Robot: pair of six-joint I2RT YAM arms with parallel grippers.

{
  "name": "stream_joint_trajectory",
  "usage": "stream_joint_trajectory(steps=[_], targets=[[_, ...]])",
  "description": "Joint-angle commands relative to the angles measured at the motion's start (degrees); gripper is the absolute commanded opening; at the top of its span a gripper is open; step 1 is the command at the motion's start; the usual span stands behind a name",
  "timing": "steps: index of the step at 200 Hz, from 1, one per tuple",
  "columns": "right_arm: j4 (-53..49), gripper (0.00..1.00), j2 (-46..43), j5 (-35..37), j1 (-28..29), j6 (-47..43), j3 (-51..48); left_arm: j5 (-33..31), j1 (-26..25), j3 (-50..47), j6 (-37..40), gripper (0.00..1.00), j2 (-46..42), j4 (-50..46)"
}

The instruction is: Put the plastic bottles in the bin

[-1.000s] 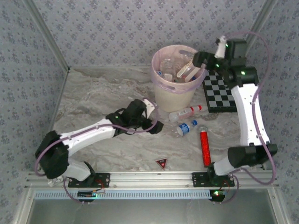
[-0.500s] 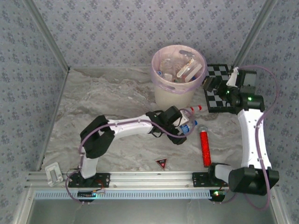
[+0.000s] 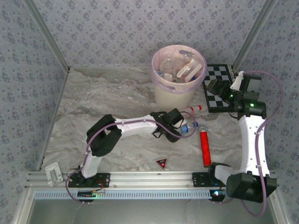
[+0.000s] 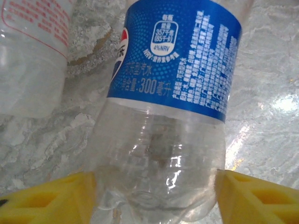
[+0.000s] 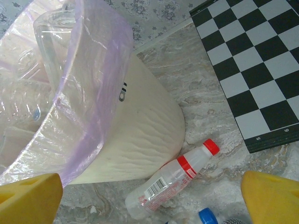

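- Grey-veined marble tabletop (image 3: 107, 100), closed in by walls (image 3: 117, 32) papered with a small blue floral print.
- Toward the far wall the bin (image 3: 175, 98) stands upright. It is cream-white and lined with a pale pink bag (image 5: 93, 88) folded over its rim.
- Several clear crushed bottles (image 3: 180, 67) lie heaped inside the bin.
- Two more bottles lie on their sides on the table in front of the bin.
- The red-capped bottle (image 5: 170, 182) is just beside the bin's foot, its cap pointing toward the checkerboard (image 3: 222, 93).
- The blue-labelled bottle (image 4: 175, 70) rests on the marble just beside the red-capped bottle, on the side nearer the arm bases.
- The left gripper (image 3: 172, 132) is down low over the blue-labelled bottle.
- In the left wrist view its yellow fingers (image 4: 46, 198) are partly closed and still closing, one on each side of the bottle's base and right at its sides. Whether they are pressing on it I cannot tell.
- The right gripper (image 3: 212, 86) hangs over the checkerboard's left part, near the bin.
- Its yellow fingers (image 5: 275, 198) are spread wide with nothing held between them.
- A red glittery tube (image 3: 204, 147) lies just right of the blue-labelled bottle, clear of it.
- A small red triangle (image 3: 161, 163) sits near the front edge.
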Motion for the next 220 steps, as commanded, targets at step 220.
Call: stream_joint_trajectory(steps=[220], targets=[[18.91, 0.95, -7.31, -25.22, 15.10, 0.83, -10.09, -3.74, 7.18, -40.94, -13.29, 0.28, -46.25, 31.95]])
